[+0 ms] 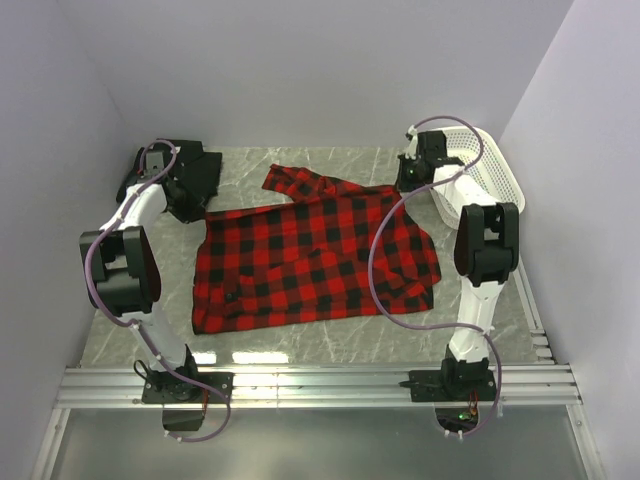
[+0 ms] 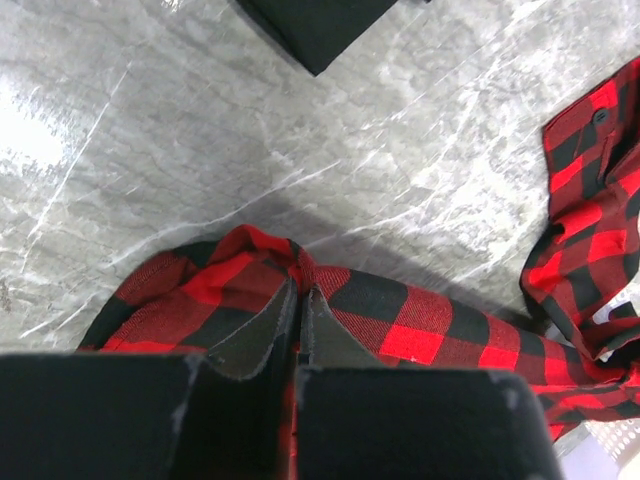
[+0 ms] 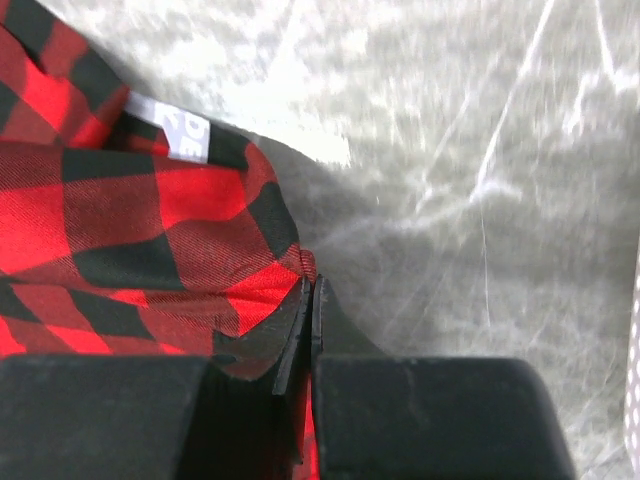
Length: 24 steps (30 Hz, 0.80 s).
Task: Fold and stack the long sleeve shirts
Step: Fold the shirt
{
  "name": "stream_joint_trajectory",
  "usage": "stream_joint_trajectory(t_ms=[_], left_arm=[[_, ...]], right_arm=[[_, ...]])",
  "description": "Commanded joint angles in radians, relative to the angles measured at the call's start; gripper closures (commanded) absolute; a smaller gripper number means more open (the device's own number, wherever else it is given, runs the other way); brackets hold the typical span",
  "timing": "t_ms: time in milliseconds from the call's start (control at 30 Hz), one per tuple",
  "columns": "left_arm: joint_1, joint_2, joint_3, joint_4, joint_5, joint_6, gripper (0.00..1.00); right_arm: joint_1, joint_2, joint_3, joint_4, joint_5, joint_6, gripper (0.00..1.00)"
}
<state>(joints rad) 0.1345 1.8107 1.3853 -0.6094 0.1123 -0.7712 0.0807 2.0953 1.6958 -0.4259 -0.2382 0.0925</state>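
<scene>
Marble table (image 1: pixel 350 335), plaid shirt (image 1: pixel 310 255), white "DE" label (image 3: pixel 175 130)

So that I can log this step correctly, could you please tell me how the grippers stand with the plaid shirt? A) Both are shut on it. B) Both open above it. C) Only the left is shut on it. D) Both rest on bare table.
A: the wrist views show the left gripper and the right gripper each pinching cloth of the plaid shirt.

Red-and-black plaid shirt (image 1: pixel 310 262) lies spread on the table (image 1: pixel 350 342); edges rumpled.
</scene>
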Motion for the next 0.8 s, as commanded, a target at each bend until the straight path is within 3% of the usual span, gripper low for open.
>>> stream_joint_trajectory(t_ms=[0, 500, 767], left_arm=[[0.020, -0.036, -0.017, 0.000, -0.016, 0.009, 0.99], [0.037, -0.237, -0.193, 0.054, -0.046, 0.027, 1.00], [0.037, -0.316, -0.348, 0.088, -0.068, -0.013, 1.00]], right_arm=[[-0.022, -0.101, -0.062, 0.075, 0.027, 0.003, 1.00], [-0.021, -0.293, -0.350, 0.162, 0.097, 0.041, 1.00], [-0.015, -0.365, -0.501, 0.229, 0.122, 0.182, 0.97]])
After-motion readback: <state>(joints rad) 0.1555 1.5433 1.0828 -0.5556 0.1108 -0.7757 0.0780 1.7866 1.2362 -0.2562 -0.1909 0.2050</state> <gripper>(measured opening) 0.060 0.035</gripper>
